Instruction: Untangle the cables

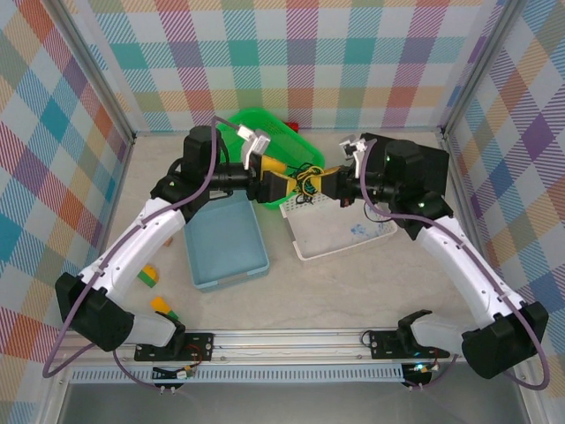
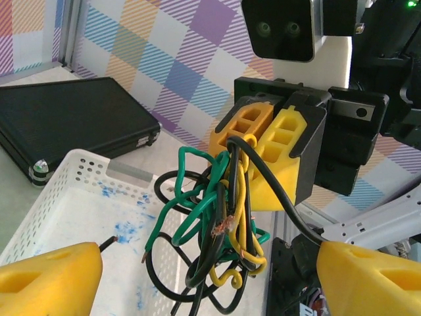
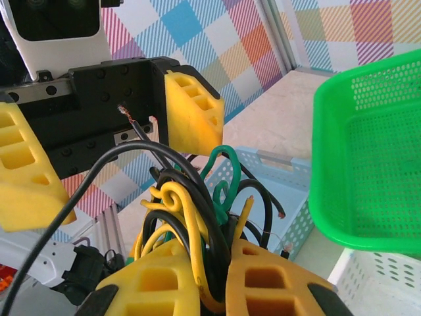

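The cables [image 2: 217, 217] are one fist-sized knot of black, yellow and green wires hanging in the air over the white tray [image 2: 72, 210]. My right gripper [image 3: 220, 257] is shut on the top of the knot, with yellow and black strands pinched between its yellow fingers [image 2: 276, 145]. My left gripper [image 2: 204, 283] faces it, open wide, one finger on each side of the knot's lower part. One black strand [image 2: 289, 210] runs down onto its right fingertip [image 2: 368, 276]. From above, both grippers meet at the cables [image 1: 307, 184] mid-table.
A green basket [image 1: 282, 141] stands behind the grippers and a blue tray [image 1: 225, 243] at front left. The white tray [image 1: 344, 238] lies at front right. A black case [image 2: 66, 125] lies at the right wall. Small toy blocks [image 1: 150, 276] sit near the left arm's base.
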